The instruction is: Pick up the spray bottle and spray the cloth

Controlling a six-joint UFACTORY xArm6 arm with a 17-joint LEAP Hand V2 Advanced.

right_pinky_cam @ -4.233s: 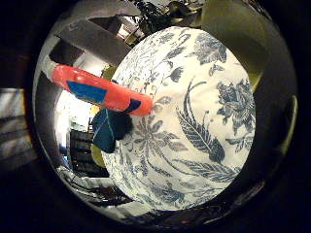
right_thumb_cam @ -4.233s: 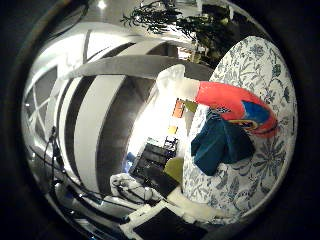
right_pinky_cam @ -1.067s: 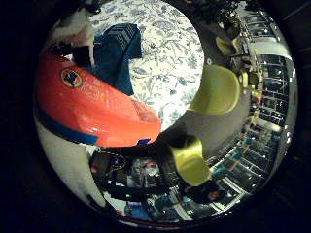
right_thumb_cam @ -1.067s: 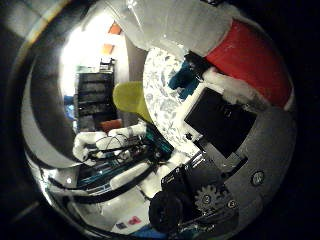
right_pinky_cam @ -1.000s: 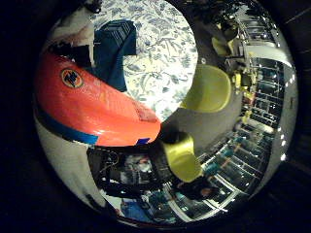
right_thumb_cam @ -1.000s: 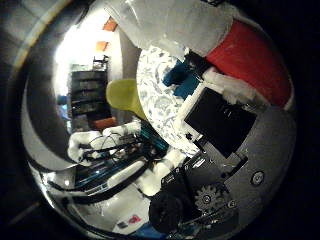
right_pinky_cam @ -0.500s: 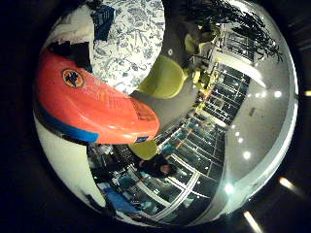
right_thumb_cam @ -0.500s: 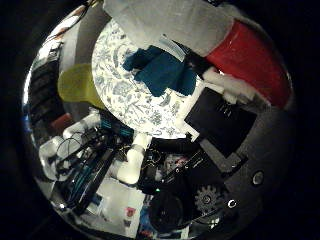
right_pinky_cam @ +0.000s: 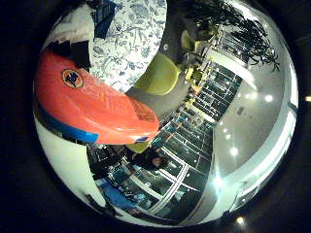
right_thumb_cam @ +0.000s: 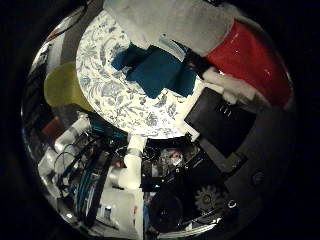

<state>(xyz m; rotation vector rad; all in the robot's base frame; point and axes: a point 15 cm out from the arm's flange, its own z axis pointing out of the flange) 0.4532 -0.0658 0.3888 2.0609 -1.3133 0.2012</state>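
Observation:
The spray bottle (right_pinky_cam: 92, 104) has an orange body with a blue band and lies close against my palm, filling much of the little finger side view. Its white spray head (right_thumb_cam: 170, 22) and red body show in the thumb side view, raised above the table. My right hand (right_thumb_cam: 225, 130) is curled round the bottle, with black and white fingers (right_thumb_cam: 215, 117) lying against it. The teal cloth (right_thumb_cam: 155, 70) lies crumpled on the round table with a blue floral cover (right_thumb_cam: 115, 100), below the spray head and apart from it.
A yellow chair (right_thumb_cam: 62, 87) stands beside the table. White arm parts and equipment (right_thumb_cam: 125, 175) sit under the table's edge. The room's glass walls and ceiling lights (right_pinky_cam: 228, 145) fill the little finger side view.
The hand has turned with the bottle still held in it. The table and cloth now show more fully in the thumb side view, and more of the room in the other.

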